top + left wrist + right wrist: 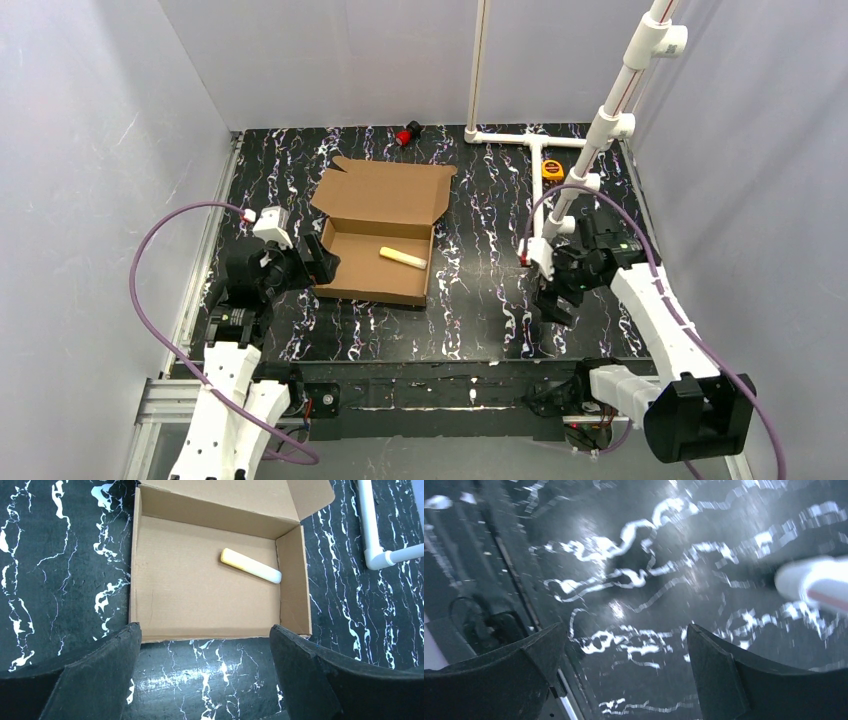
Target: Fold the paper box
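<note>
Cardboard, brown and corrugated, forms the paper box (352,268): a shallow rectangular tray with its lid flap (385,190) standing open along the far side. It sits left of centre on the glossy black, white-veined desk (480,240). Inside lies a smooth cream stick (250,565) (one end yellow), slanted near the right wall. The left claw (205,632) hangs by the box's near left corner, fingers wide apart and empty. The right claw (553,308), also spread and empty, hovers over the desk well apart from the box.
</note>
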`<action>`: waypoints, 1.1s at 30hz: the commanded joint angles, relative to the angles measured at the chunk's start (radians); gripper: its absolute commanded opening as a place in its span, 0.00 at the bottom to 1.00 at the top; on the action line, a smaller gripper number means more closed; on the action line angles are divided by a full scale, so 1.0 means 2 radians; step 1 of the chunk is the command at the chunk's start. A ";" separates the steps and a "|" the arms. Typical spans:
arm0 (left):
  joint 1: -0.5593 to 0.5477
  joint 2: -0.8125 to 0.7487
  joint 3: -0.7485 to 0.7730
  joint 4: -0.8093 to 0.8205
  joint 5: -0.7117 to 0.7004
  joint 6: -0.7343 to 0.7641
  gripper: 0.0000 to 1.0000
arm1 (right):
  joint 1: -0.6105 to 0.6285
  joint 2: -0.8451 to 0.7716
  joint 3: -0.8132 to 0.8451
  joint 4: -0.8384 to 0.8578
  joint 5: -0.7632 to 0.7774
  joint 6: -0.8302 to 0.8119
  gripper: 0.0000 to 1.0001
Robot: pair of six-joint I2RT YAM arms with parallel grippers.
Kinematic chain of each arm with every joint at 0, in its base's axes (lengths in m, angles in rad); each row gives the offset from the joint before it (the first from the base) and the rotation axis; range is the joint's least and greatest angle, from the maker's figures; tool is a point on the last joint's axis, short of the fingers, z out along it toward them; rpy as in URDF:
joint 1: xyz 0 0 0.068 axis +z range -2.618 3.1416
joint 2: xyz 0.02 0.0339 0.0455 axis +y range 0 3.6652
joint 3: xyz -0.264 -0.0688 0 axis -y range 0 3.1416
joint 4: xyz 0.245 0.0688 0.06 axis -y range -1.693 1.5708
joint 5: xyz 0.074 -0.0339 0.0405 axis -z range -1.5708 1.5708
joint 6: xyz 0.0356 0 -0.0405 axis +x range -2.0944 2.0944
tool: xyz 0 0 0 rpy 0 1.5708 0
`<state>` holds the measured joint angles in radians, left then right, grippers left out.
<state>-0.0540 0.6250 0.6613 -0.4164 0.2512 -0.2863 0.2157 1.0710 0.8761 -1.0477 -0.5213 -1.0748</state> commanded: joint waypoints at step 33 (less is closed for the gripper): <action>0.003 0.037 0.011 -0.008 0.008 0.008 0.98 | -0.267 -0.004 -0.086 0.220 0.156 0.104 0.98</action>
<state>-0.0540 0.6952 0.6613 -0.4133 0.2581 -0.2871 -0.3023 1.0687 0.7200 -0.6910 -0.1547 -0.8841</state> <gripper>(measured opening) 0.983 0.983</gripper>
